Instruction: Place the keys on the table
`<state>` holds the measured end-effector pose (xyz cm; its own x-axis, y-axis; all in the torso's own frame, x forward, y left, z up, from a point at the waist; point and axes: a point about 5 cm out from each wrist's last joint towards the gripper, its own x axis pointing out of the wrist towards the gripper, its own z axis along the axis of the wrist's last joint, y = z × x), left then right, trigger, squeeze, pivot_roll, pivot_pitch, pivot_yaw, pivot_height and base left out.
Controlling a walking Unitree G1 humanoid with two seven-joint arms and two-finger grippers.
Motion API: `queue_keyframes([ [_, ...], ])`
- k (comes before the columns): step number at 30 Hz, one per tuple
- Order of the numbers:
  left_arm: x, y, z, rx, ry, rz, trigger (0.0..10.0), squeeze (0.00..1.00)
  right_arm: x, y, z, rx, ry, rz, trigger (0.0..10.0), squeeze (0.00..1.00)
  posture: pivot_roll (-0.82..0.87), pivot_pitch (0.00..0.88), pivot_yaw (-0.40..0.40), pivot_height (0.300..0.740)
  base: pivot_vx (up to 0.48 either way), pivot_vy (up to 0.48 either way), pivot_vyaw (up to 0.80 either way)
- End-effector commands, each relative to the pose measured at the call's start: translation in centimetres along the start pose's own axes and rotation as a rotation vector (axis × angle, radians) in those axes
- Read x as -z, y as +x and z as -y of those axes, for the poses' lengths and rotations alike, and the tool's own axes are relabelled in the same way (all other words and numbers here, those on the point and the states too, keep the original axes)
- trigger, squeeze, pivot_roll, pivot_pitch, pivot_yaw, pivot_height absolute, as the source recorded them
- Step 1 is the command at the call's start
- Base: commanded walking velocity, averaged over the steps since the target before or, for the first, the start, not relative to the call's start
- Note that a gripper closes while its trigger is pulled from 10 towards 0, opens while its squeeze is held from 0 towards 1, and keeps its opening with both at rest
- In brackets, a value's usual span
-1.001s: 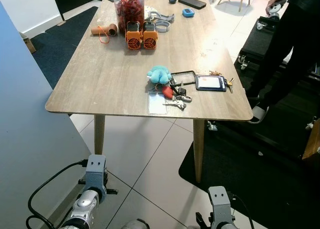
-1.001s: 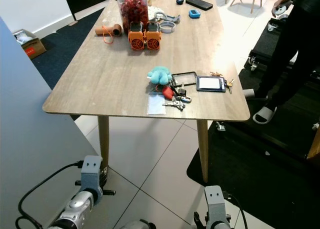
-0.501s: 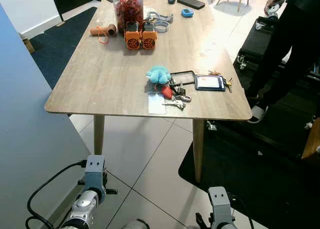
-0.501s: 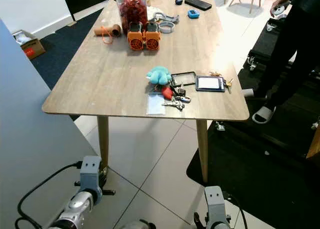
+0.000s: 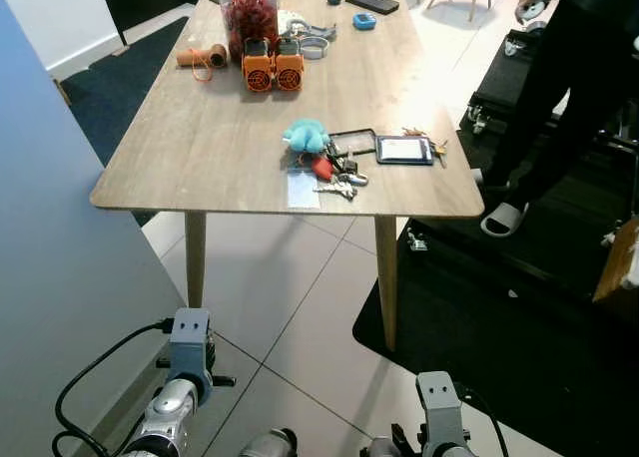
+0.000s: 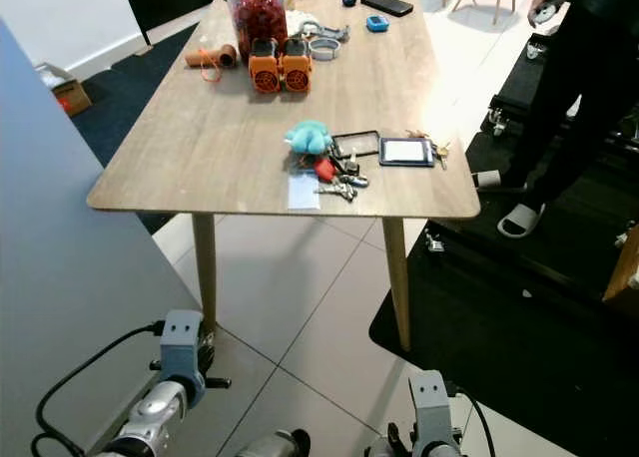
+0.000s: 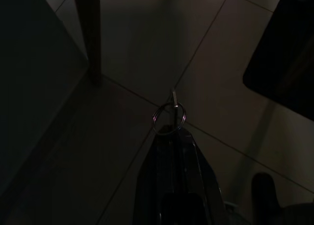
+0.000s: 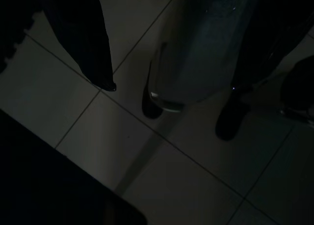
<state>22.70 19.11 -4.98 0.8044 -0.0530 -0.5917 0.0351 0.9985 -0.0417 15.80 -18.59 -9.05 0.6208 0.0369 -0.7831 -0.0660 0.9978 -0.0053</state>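
Observation:
In the dark left wrist view my left gripper [image 7: 169, 129] hangs low over the tiled floor, shut on a metal key ring [image 7: 169, 118] with a key poking up past its tip. The wooden table [image 5: 200, 128] stands ahead in the eye views, its near edge well beyond my arms. Both forearms, the left arm [image 5: 189, 342] and the right arm [image 5: 436, 395], hang at the bottom edge. My right gripper [image 8: 170, 87] hangs idle and open above the floor, one black finger [image 8: 93, 53] showing clearly.
On the table lie another key bunch [image 5: 339, 185] with a teal plush [image 5: 305, 135], a clear card [image 5: 303, 189], a dark case [image 5: 403, 150], orange devices [image 5: 268, 68], a jar [image 5: 240, 13]. A person [image 5: 579, 68] stands right, on a black mat [image 5: 499, 307]. A grey panel [image 5: 60, 257] stands left.
The whole view has pulled back a little, so the table looks smaller and farther. My arms hang as before. The person at the right has shifted slightly.

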Motion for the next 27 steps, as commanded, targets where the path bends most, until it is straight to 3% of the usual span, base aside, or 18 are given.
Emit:
queue_keyframes([
  [1, 0.46, -0.13, 0.32, 0.010, -0.003, -0.009, 10.0, 0.00, 0.66, -0.14, -0.21, -0.006, -0.003, -0.026, 10.0, 0.00, 0.05, 0.098, -0.021, 0.740, -0.394, 0.000, 0.00],
  [10, 0.12, -0.02, 0.40, 0.016, -0.001, 0.006, 10.0, 0.00, 0.61, -0.12, -0.20, -0.006, -0.005, -0.025, 10.0, 0.00, 0.05, 0.099, -0.020, 0.740, -0.337, 0.000, 0.00],
  [27, -0.29, 0.00, 0.47, 0.028, 0.003, 0.038, 10.0, 0.00, 0.70, -0.14, -0.37, -0.013, -0.017, -0.025, 10.0, 0.00, 0.05, 0.098, -0.019, 0.740, 0.000, 0.000, 0.00],
])
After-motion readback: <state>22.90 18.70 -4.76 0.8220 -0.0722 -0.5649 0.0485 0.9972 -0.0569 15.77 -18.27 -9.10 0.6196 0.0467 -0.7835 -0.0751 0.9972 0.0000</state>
